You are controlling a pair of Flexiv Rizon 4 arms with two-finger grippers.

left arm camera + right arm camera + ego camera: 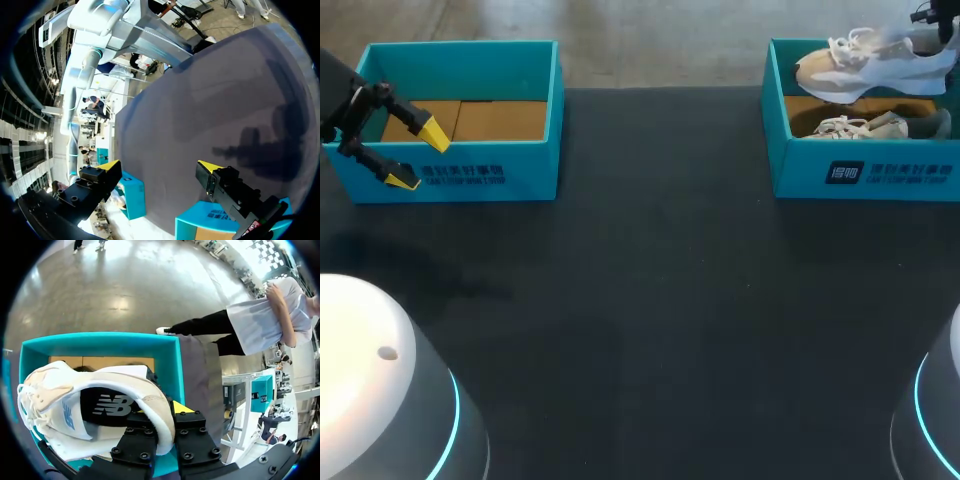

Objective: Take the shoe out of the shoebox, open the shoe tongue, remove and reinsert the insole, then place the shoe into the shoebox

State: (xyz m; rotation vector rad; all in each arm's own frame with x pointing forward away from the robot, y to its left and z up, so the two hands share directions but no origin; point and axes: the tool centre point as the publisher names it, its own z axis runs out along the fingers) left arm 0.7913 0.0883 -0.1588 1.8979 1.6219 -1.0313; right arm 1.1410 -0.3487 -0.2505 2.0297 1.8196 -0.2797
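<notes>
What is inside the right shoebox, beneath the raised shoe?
A second shoe lies on the brown cardboard floor of the right shoebox. The raised shoe, held above it, hides the box's rear part.

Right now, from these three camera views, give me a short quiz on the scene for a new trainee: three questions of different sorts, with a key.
1. True or false: the left gripper is shut on the wall of the left box.
2. Multiple choice: where does the right gripper hold the lifted shoe? A, at the toe. B, at the heel collar. C, by the laces.
3. Short answer: what lies in the right box beneath the lifted shoe?

Key
1. False: its fingers stand open with nothing between them.
2. B.
3. A second shoe.
</notes>
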